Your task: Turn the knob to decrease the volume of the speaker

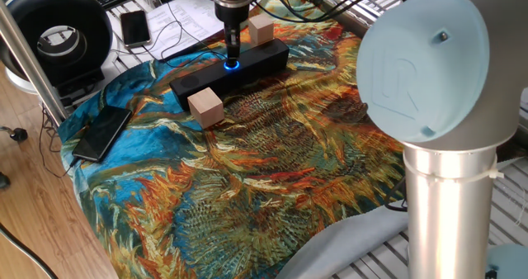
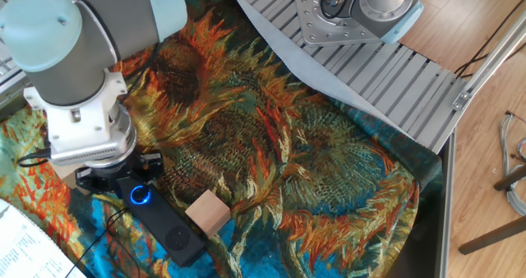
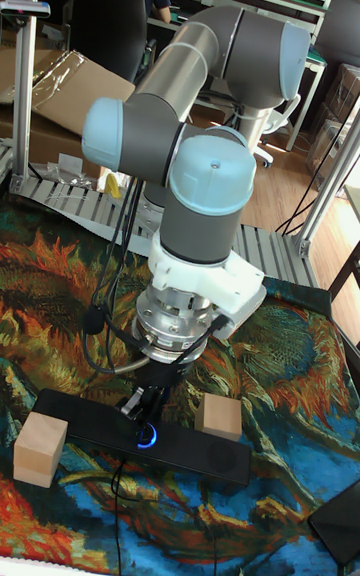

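Observation:
The speaker (image 1: 239, 66) is a long black bar lying across the far part of the sunflower cloth; it also shows in the other fixed view (image 2: 168, 224) and the tall view (image 3: 190, 446). Its knob (image 1: 232, 63) glows with a blue ring at the bar's middle (image 2: 141, 195) (image 3: 147, 436). My gripper (image 1: 233, 49) points straight down just over the knob, fingers about half open with nothing between them. In the tall view the fingertips (image 3: 138, 406) sit slightly up and left of the ring, which is partly hidden on its left. Whether they touch the knob is unclear.
A tan wooden cube (image 1: 205, 107) stands against the speaker's near side and another (image 1: 261, 28) behind it. A flat black phone (image 1: 101, 133) lies at the cloth's left edge. Cables and papers (image 1: 177, 19) lie beyond the speaker. My arm's big elbow joint (image 1: 429, 64) fills the right foreground.

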Controlling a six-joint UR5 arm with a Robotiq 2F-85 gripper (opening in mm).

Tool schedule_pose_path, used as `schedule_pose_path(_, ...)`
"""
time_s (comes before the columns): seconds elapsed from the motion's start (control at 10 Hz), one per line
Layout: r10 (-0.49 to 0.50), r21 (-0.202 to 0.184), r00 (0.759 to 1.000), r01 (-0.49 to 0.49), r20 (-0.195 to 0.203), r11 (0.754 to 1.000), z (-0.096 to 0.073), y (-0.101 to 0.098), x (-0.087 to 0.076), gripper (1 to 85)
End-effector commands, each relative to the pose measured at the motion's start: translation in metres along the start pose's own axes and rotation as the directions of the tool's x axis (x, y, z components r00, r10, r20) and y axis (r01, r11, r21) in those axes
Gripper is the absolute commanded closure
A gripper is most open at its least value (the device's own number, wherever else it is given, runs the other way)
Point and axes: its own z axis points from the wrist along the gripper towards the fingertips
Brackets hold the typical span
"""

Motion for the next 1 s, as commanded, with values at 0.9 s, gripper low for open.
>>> schedule_pose_path(0.9,-0.468,0.042,0.884,0.467,0.004,0.883,-0.001,-0.007,-0.005,41.3)
